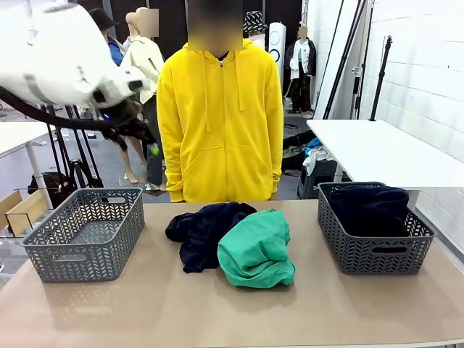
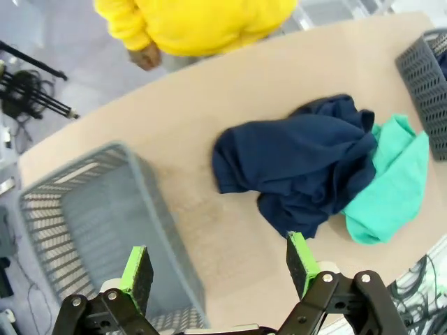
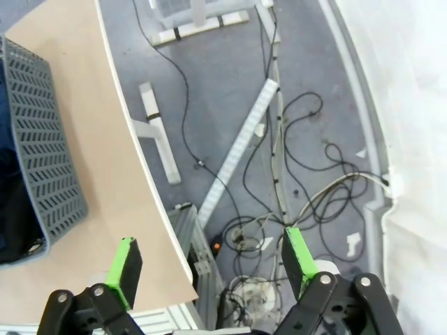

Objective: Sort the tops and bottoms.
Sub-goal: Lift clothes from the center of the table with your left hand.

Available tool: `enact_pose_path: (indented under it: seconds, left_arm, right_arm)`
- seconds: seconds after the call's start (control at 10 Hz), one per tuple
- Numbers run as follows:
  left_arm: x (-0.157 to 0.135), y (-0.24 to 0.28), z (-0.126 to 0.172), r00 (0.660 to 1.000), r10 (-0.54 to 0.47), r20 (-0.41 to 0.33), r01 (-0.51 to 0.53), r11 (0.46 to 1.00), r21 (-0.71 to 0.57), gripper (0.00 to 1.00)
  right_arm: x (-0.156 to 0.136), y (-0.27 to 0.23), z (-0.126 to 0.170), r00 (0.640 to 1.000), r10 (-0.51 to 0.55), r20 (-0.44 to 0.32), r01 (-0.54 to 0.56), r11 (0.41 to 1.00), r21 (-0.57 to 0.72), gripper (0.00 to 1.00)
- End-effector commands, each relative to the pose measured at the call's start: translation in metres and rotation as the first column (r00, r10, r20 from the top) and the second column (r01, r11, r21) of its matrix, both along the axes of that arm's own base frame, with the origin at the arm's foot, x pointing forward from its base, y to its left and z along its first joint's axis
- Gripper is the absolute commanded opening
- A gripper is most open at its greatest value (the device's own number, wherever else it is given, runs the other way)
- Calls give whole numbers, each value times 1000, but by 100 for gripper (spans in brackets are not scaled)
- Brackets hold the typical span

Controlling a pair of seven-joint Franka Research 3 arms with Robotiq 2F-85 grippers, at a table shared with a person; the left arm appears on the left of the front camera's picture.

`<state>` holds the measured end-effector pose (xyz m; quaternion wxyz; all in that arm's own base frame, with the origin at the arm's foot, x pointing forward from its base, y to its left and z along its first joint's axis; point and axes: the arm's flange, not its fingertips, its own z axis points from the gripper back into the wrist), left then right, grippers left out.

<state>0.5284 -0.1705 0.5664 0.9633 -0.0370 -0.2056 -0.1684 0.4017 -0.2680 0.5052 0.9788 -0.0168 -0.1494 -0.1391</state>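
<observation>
Front: dark garment (image 1: 370, 206) already in right basket (image 1: 373, 254), left basket (image 1: 72, 255) empty, navy garment (image 1: 203, 232) and green garment (image 1: 255, 250) unsorted on desk (image 1: 217, 312). Left wrist: left jaws wide open, empty; navy garment ahead of them, green one beyond. Right wrist: right jaws open over floor (image 3: 230, 105), filled basket to their left. Perhaps a third done.

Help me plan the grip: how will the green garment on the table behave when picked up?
Probably floppy: the green garment lies crumpled in soft folds, so it should sag and unfold from a pinch. Likely light, as it looks like thin cloth. It lies against the navy garment, so lifting may tug that along.
</observation>
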Motion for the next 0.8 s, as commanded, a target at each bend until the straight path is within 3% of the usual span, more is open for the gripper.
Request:
enact_pose_path:
  seconds: [0.0, 0.1, 0.3, 0.5, 0.7]
  left_arm:
    - [5, 0, -17, 1000, -8, -7, 8, 997, 75, 100]
    - [0, 0, 0, 1000, 0, 0, 0, 1000, 0, 100]
    - [0, 0, 0, 1000, 0, 0, 0, 1000, 0, 100]
    - [10, -17, -30, 995, -92, -23, 92, 996, -21, 100]
    - [46, -53, -56, 975, -215, -55, 212, 976, -44, 100]
  right_arm:
    - [-1, -1, -1, 1000, 12, -2, -12, 1000, -3, 100]
    - [-1, -1, -1, 1000, 12, -2, -12, 1000, -3, 100]
    - [-1, -1, -1, 1000, 12, -2, -12, 1000, -3, 100]
    - [-1, -1, -1, 1000, 12, -2, -12, 1000, -3, 100]
    - [-1, -1, -1, 1000, 12, -2, -12, 1000, -3, 100]
